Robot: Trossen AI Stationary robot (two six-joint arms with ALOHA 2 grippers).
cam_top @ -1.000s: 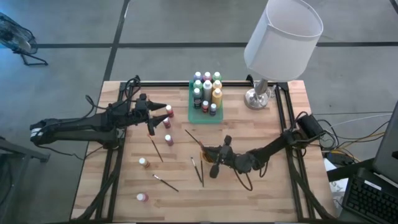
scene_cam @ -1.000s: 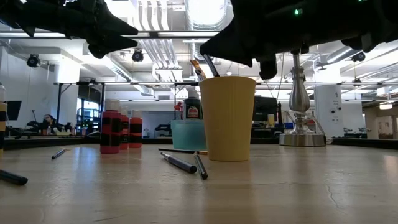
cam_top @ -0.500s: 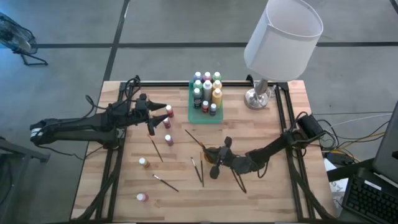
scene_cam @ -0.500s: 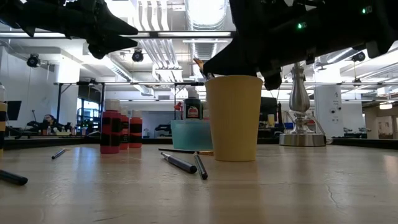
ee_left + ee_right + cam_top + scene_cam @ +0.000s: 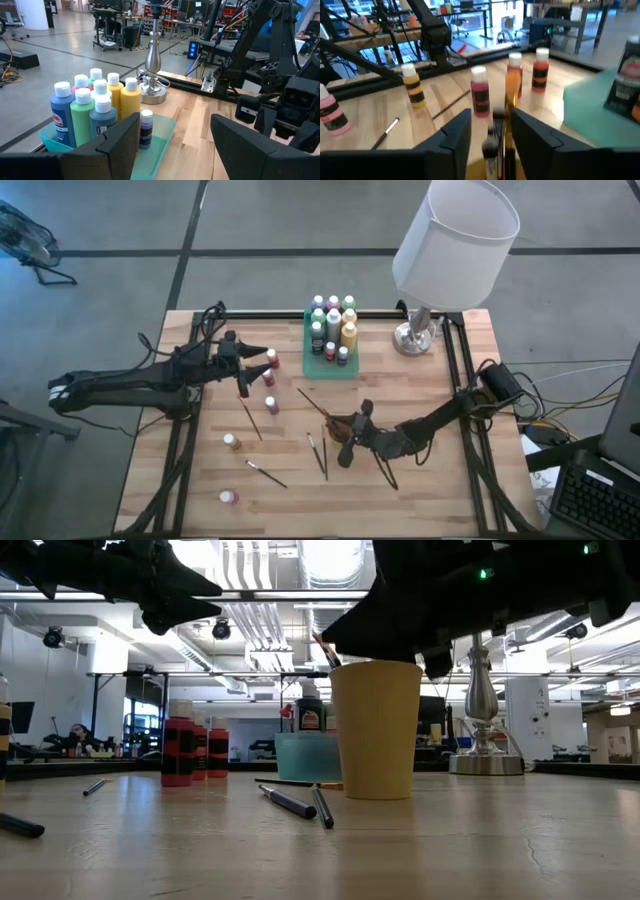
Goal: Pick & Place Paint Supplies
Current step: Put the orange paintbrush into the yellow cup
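A pink-labelled paint bottle (image 5: 230,497) is standing alone toward the near left corner of the worktop (image 5: 440,500), with a short paintbrush (image 5: 266,473) lying just beyond it and a yellow-banded bottle (image 5: 231,441) farther in. Two more brushes (image 5: 318,452) are lying side by side near the middle, close to the orange-yellow cup (image 5: 375,728).

The right gripper (image 5: 353,432) is hanging directly over that cup, and its fingers (image 5: 456,131) are standing a little apart on either side of a brush (image 5: 510,107) whose bristle end is sticking up between them (whether they are touching it, I cannot tell). The brush's tip is poking out above the cup's rim in the low view.

Farther back on the left side, the left gripper (image 5: 262,352) is hovering above the wood with its jaws wide and nothing between them; a long brush (image 5: 247,412) and a few red and pink bottles (image 5: 269,404) are lying and standing just by it.

At the far edge, the translucent green tray (image 5: 347,369) is holding a cluster of bottles (image 5: 333,320) in blue, green, yellow and other colours, all upright. Beside it, toward the far right corner, a table lamp (image 5: 455,235) with a white shade is standing on its metal base.
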